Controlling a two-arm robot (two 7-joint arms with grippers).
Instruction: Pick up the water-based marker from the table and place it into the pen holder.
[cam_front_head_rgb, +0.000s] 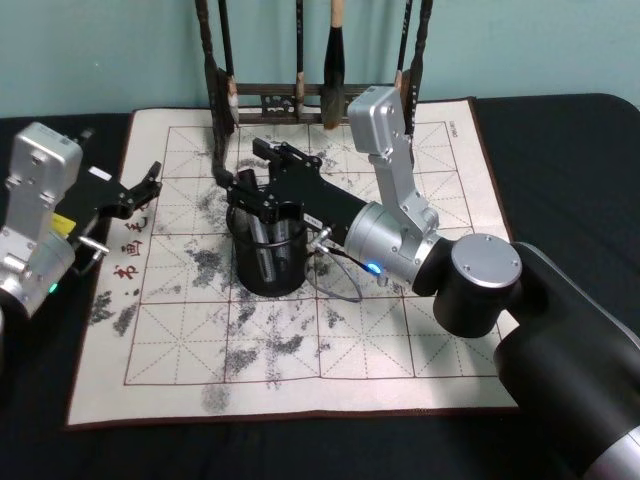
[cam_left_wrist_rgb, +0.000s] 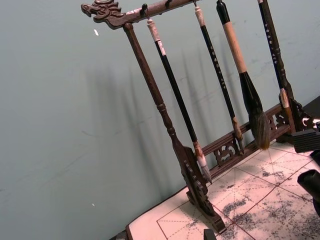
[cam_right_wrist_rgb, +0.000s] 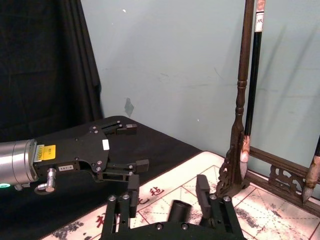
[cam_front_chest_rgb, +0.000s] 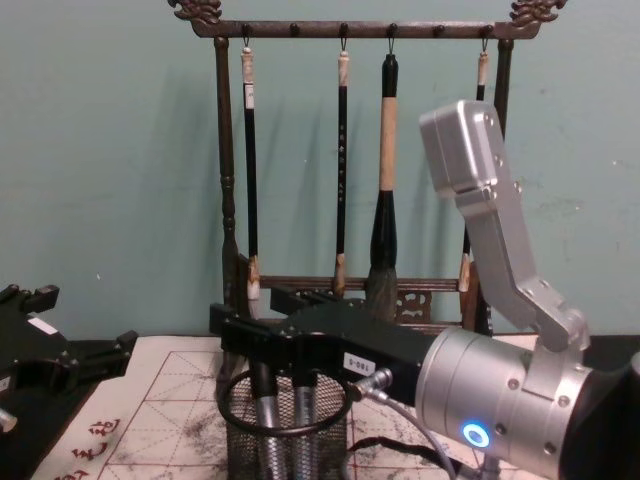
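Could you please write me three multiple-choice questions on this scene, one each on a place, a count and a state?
1. Where is the right gripper?
A. On the bare black tabletop
B. Directly above the pen holder
C. Up at the top bar of the rack

2. How many brushes hang on the wooden rack?
A. Two
B. Seven
C. Four

3. What state is the left gripper in?
A. Open, holding nothing
B. Shut on a brush
C. Shut on the mesh cup

Answers:
1 B: the chest view shows it right over the holder's rim, its fingers pointing left.
2 C: the chest view shows four brushes hanging from the top bar.
3 A: its fingers stand apart at the mat's left edge with nothing between them.
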